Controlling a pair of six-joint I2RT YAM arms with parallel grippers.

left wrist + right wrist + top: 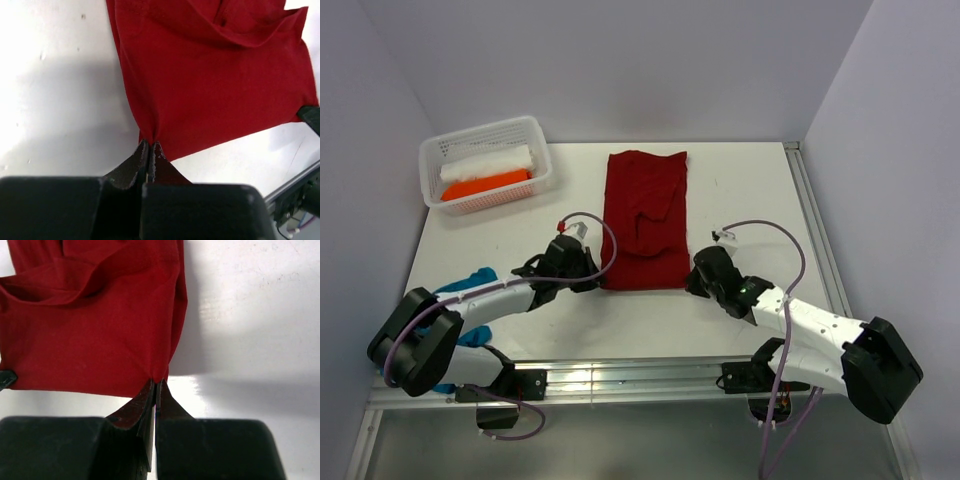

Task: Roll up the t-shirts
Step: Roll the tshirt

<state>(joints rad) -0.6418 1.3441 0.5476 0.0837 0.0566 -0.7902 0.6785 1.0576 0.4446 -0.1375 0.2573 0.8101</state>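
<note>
Four t-shirts are in your view, and the one you are working on is the dark red t-shirt [645, 215], which lies at the centre of the surface [750, 190]. It is folded lengthwise into a long, narrow strip. Most of it is flat, with a loose raised fold of cloth across its middle. Its long axis runs from 6 o'clock to 12 o'clock, straight away from the arm bases. You cannot tell from here which short end is the collar.

The left jaws are closed tight on the strip's near-left corner, at about 7 o'clock. Their fingertips [137, 160] are pressed together, and the cloth puckers into them. The right jaws are likewise clamped on the near-right corner, at about 5 o'clock, with fingertips [142, 400] closed on the hem. The near edge spans between the two grips.

At 10 o'clock the white basket [432, 155] holds a white roll [488, 162] and an orange roll [485, 184] side by side. A teal-blue t-shirt [470, 280] lies in a heap at 8 o'clock, partly under your left arm.
</note>
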